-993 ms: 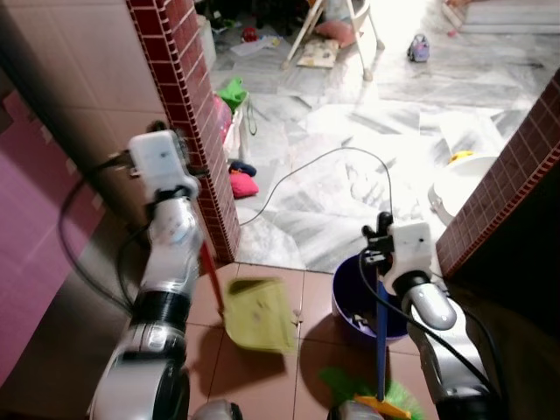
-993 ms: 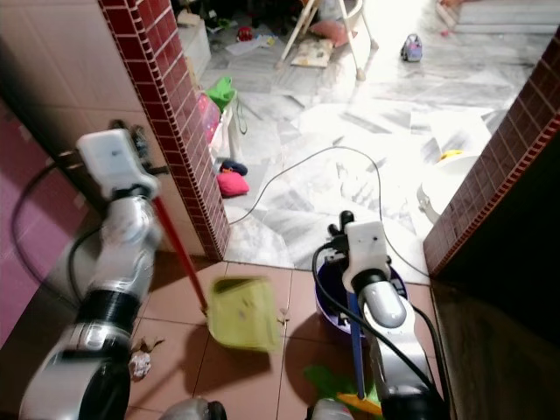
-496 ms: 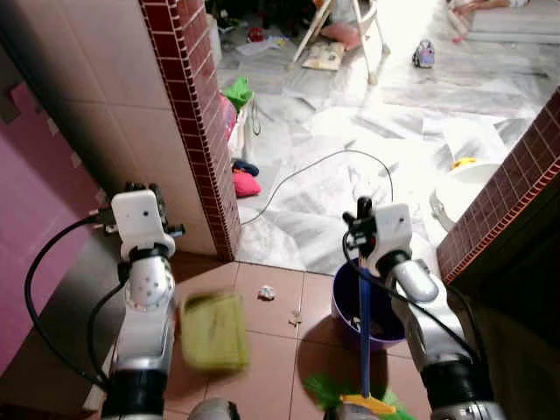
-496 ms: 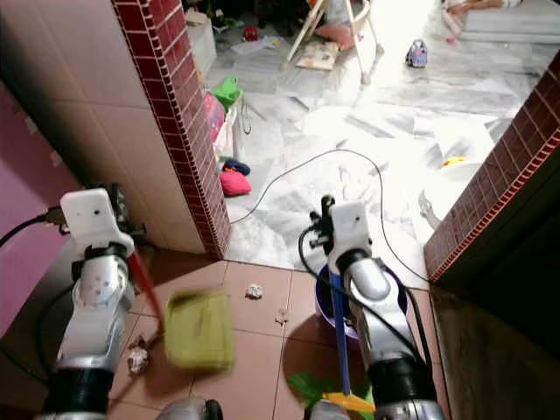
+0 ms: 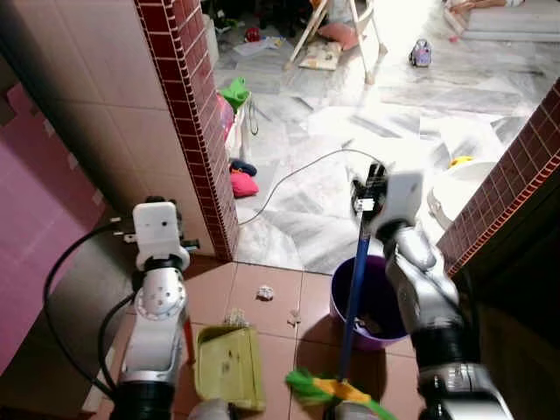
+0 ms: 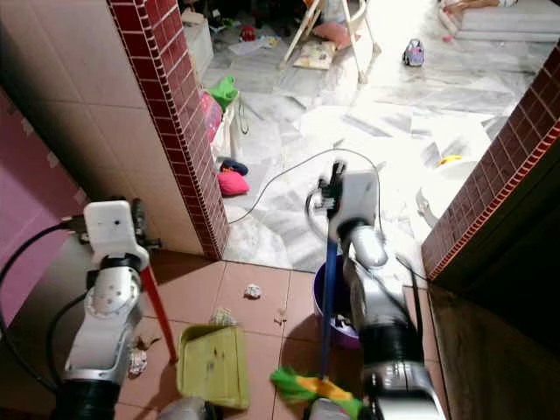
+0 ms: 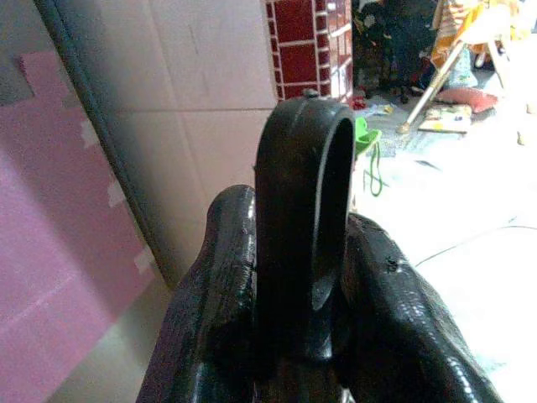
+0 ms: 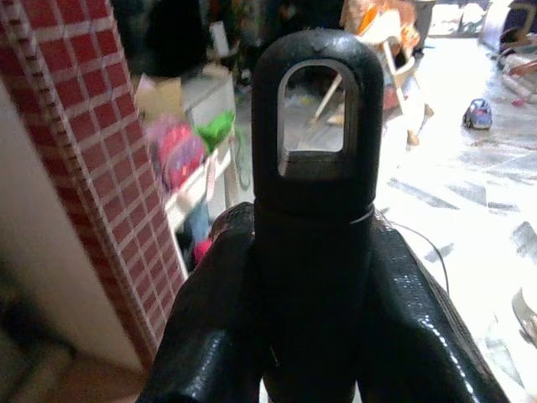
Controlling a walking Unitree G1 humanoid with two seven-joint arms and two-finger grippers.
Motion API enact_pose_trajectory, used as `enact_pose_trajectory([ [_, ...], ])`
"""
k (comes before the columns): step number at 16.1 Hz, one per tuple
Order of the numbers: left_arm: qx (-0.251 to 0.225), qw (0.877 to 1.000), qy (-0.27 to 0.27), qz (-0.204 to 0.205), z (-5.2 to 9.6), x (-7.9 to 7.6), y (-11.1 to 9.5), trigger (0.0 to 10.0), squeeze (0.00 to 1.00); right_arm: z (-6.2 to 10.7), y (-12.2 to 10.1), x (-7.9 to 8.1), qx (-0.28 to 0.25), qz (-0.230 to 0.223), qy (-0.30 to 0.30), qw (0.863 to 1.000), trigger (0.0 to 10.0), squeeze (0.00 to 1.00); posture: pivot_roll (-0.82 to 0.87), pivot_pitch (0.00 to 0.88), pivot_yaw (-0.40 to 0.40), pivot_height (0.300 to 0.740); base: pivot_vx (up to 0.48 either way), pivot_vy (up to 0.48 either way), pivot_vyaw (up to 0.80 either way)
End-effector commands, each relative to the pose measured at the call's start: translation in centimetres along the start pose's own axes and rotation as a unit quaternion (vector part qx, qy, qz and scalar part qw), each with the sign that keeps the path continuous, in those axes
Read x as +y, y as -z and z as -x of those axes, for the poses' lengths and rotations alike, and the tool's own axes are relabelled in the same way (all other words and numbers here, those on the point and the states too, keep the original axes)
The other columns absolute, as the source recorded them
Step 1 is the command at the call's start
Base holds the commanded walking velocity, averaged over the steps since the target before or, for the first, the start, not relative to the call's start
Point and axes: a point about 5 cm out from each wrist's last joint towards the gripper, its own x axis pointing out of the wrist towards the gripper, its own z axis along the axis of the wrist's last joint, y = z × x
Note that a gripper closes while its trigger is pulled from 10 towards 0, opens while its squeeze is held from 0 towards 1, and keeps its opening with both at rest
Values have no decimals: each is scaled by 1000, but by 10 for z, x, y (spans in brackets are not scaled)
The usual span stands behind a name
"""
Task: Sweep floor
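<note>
A green dustpan [image 5: 229, 378] with a red handle [image 6: 157, 315] lies flat on the brown tiles in front of me. My left gripper [image 7: 294, 285] is shut on the black looped end of that handle. A broom with a blue stick [image 5: 353, 289] and green-and-yellow bristles [image 5: 328, 388] leans with its head just right of the dustpan. The right gripper [image 8: 312, 252] is shut on the stick's black top end. Small crumpled scraps [image 5: 265, 293] lie on the tiles, one [image 5: 234, 317] at the dustpan's far edge.
A purple bucket [image 5: 378, 289] stands right of the broom. A red brick pillar [image 5: 188, 114] rises at the left and a brick wall [image 5: 516, 192] at the right. Beyond lies a marble floor with a cable [image 5: 297, 171], a white basin [image 5: 455, 188], cloths [image 5: 242, 184] and chair legs [image 5: 337, 26].
The dustpan has come down from mid-air and now rests flat on the tiles. The right arm has stretched forward, and the broom head has swung left toward the dustpan.
</note>
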Motion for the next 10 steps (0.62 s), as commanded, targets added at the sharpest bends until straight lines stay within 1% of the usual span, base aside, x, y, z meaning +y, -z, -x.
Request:
enact_pose_trajectory([
  [1,-17,1000,-5,-6,0,0,-11,10000,0,-10,-18,3,-29,-46,5,999,10000,0,-80,0,39,740,0,0,0],
  [3,-7,1000,7,3,1,-2,-8,10000,0,-17,-28,2,-35,-67,5,997,10000,0,-80,0,37,740,0,0,0],
  [4,-23,999,18,-12,2,-2,-7,10000,0,-20,-35,4,-44,-70,0,997,10000,0,-82,0,36,740,0,0,0],
  [6,-9,1000,10,-6,2,-1,-3,10000,0,-24,-45,6,-67,-63,-7,996,10000,0,-83,0,34,740,0,0,0],
  [7,-7,1000,10,-6,2,-2,-2,10000,0,-26,-53,8,-88,-45,-12,995,10000,0,-82,0,35,740,0,0,0],
  [9,1,1000,13,0,2,-4,0,10000,0,-29,-66,7,-133,24,11,991,10000,0,-79,0,32,740,0,0,0],
  [10,2,1000,13,1,3,-5,0,10000,0,-29,-68,7,-138,30,15,990,10000,0,-79,0,32,740,0,0,0],
])
